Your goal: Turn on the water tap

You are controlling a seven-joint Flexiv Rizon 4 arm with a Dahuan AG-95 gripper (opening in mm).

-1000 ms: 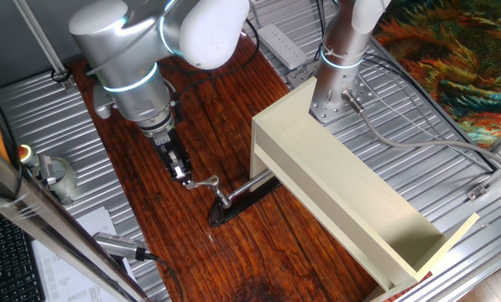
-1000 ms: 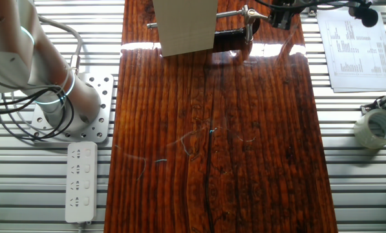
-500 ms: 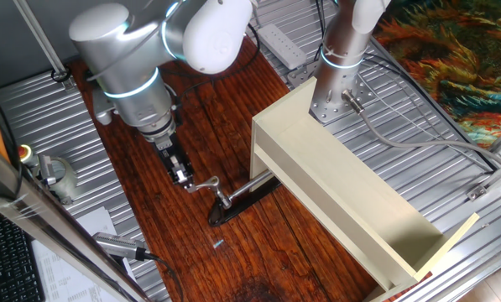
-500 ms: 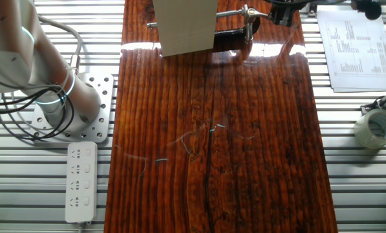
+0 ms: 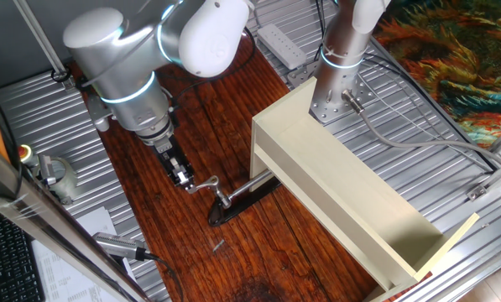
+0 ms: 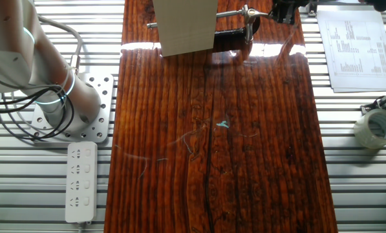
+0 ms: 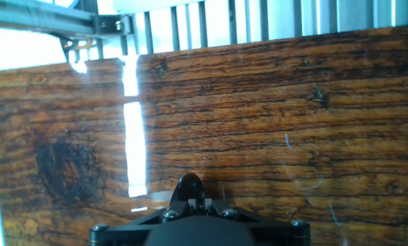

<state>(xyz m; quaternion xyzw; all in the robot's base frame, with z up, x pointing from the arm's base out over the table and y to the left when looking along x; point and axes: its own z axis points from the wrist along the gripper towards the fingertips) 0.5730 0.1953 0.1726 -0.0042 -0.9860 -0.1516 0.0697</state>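
Biggest item: wooden table [image 5: 233, 260] down the frame centre, cream box [image 5: 351, 201] right of centre in one fixed view.

Arm body upper left in that view, shifted further left and down versus a second ago; wrist leaning more. Gripper [image 5: 183, 177] tip barely moved, sitting left of centre, right at the free end of the tap's lever [image 5: 203, 184].

Tap [image 5: 222, 198] just left of the box, centre frame, dark base plate [image 5: 242, 201] flat on the wood. In the other fixed view, tap [image 6: 246, 14] at the top edge, right of the box [image 6: 185, 27], gripper [image 6: 284, 11] just beside it on the right.

Fingers look close together on or against the lever end; clamped or only touching, cannot tell. Hand view shows wood, metal rails along the top and the black gripper body [image 7: 197, 225] at the bottom, no tap.

Change vs earlier: lever angle looks about the same, tip barely moved. Likely a push or pull on the lever in progress, tap probably not open yet. No water visible.

Small speck on the wood, lower centre [image 5: 217, 246], in a different spot than before.
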